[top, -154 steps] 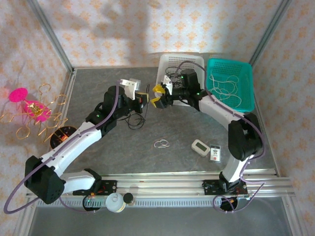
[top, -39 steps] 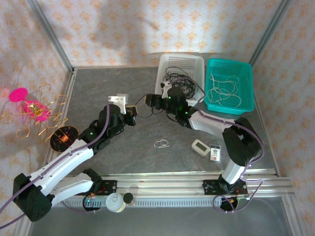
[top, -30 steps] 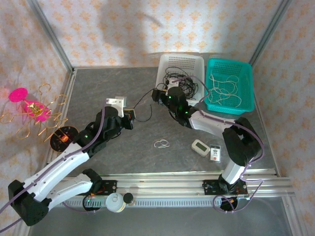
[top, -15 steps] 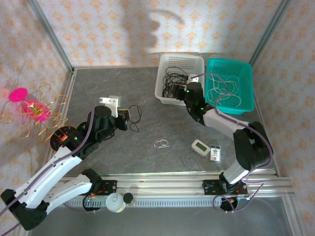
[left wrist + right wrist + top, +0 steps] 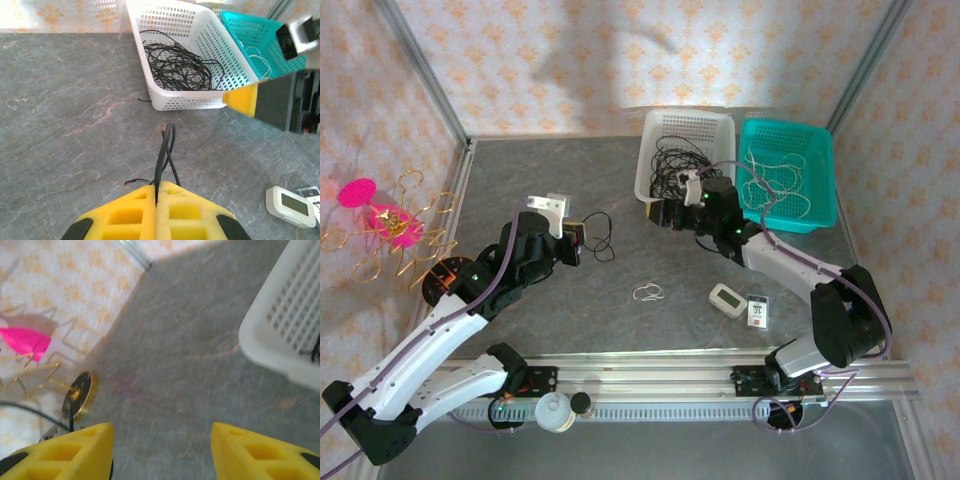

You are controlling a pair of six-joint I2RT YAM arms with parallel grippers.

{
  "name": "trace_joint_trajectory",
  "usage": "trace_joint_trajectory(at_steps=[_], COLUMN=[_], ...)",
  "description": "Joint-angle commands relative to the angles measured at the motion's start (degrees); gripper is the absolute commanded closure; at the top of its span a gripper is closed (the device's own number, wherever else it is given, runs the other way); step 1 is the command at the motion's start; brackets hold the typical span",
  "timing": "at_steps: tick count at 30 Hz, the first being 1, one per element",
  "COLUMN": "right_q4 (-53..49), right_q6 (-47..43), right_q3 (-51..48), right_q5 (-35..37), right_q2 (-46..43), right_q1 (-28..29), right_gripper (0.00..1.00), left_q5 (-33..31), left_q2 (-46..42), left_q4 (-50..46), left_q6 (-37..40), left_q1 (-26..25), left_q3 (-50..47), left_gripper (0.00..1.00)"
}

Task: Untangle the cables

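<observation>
Left gripper (image 5: 156, 189) is clamped fully shut on a black cable (image 5: 166, 145), a doubled loop trailing from the pads onto the grey table (image 5: 65, 125), left of centre in the top view. Right gripper (image 5: 161, 442) hangs about half open with nothing between its pads, just off the near-left corner of the white basket (image 5: 175, 102). The step looks like freeing this one cord from the rest. Best to keep the pinch tight, lift until the loop hangs clear, then have the right pincer take a free end and draw it out straight. Several strands leave the pads; probably one cord folded, but it's too thin to be sure. The other black cables (image 5: 177, 67) sit piled in the white basket, upper centre. White cords (image 5: 775, 180) lie in the teal basket (image 5: 825, 195) beside it, and a loose white cord (image 5: 648, 292) is on the table, lower centre. The basket's near wall is the main snag risk. The timer (image 5: 727, 299) sits well clear.
</observation>
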Motion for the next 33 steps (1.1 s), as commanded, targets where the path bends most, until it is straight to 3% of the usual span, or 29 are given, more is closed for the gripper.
trace_joint_trajectory(at_steps=[1, 16, 28, 33], right_q4=[-1.6, 0.3, 4.9, 3.2], right_q6=[1.3, -0.2, 1.3, 1.1], right_q3=[-0.2, 2.0, 4.2, 3.9], right_q5=[-6.2, -10.9, -17.6, -17.2], right_q2=[1.4, 9.8, 13.7, 12.3], right_q1=[1.7, 7.5, 7.9, 7.2], right_gripper=[0.48, 0.44, 0.45, 0.48], left_q5=[0.8, 2.3, 4.0, 3.8], left_q2=[0.1, -0.4, -0.5, -0.6], left_q4=[-1.4, -1.8, -2.0, -2.6], left_q6=[1.7, 1.5, 1.6, 1.8], left_q1=[-0.3, -0.3, -0.3, -0.3], left_q3=[2.8, 4.5, 5.6, 5.6], left_gripper=[1.0, 1.0, 1.0, 1.0])
